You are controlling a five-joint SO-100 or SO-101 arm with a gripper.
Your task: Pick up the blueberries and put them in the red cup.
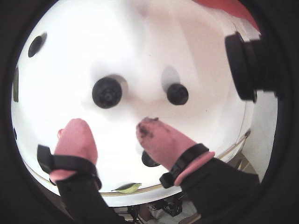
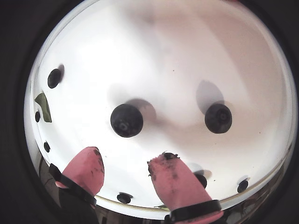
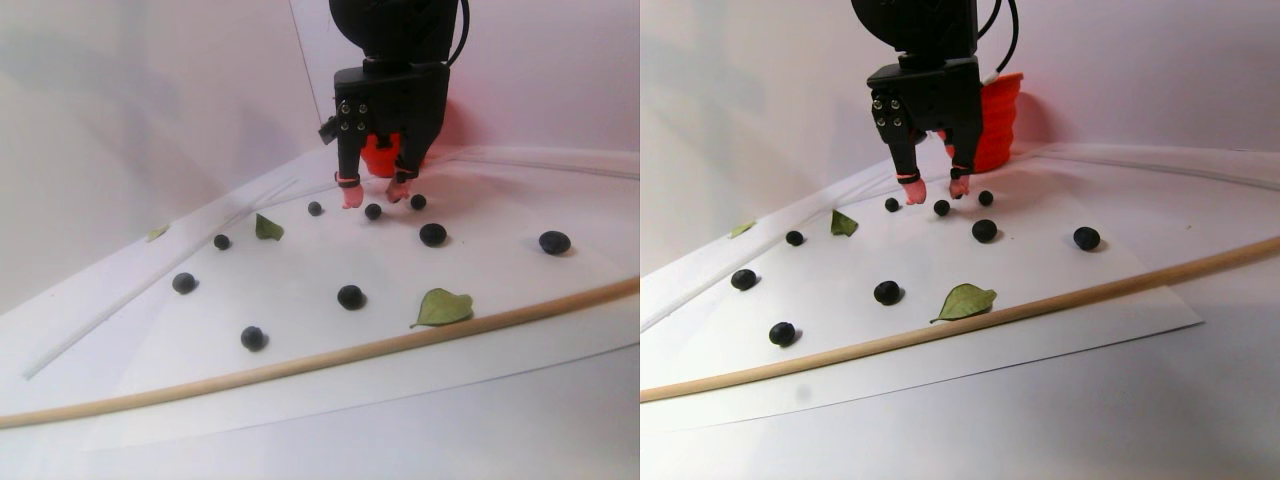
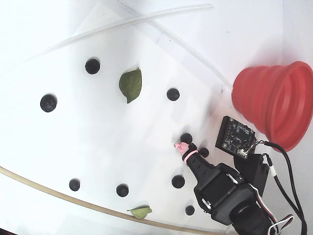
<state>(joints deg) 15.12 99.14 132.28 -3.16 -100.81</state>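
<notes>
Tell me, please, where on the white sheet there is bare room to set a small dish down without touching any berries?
In the fixed view, the widest bare patch lies mid-sheet, bordered by the upper leaf, the left-hand berry, the two lower berries and the gripper. The top-left corner above the clear strip is also free. It is crowded around the gripper and toward the red cup.

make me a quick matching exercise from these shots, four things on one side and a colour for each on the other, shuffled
Things:
1. red cup
2. blueberries
3. leaf
4. gripper fingertips

Colours:
A. pink
B. green
C. red
D. dark blue-black

Pairs: 1-C, 2-D, 3-B, 4-A
</notes>
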